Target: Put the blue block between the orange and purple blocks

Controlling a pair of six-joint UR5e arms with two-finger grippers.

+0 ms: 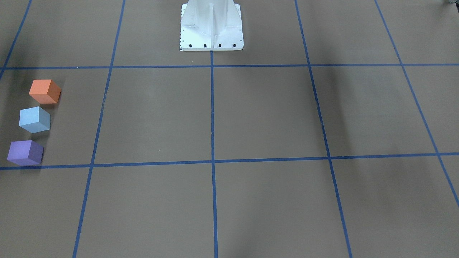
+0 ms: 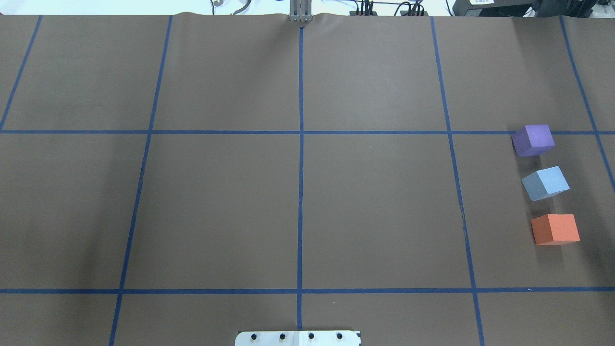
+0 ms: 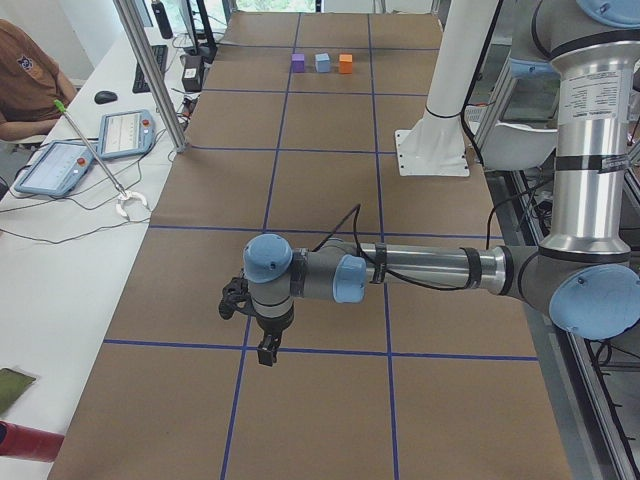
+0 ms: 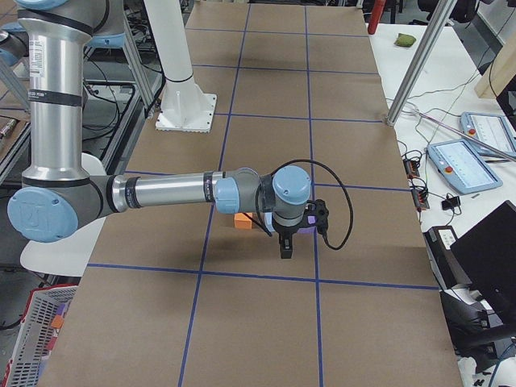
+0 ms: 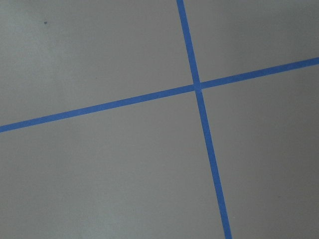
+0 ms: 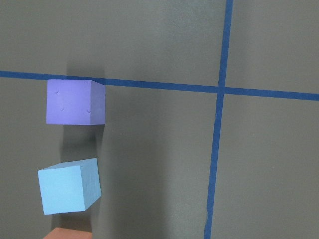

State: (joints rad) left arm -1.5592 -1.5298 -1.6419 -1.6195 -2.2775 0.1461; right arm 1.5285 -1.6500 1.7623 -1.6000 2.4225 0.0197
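Finger spacing cannot be told on either arm: the left gripper (image 3: 268,352) and the right gripper (image 4: 285,248) show only in the side views, each hanging above the table (image 2: 375,202). In the overhead view, near the table's 3 o'clock edge, the blue block (image 2: 545,183) sits free and a little twisted. The purple block (image 2: 533,140) is at its 12 o'clock and the orange block (image 2: 555,229) at its 6 o'clock, and it touches neither. The placement looks done. The block is probably light, matt foam, slightly yielding and not fragile. It is best taken from above across the side faces toward 3 and 9 o'clock, with the jaws turned to match its twist.
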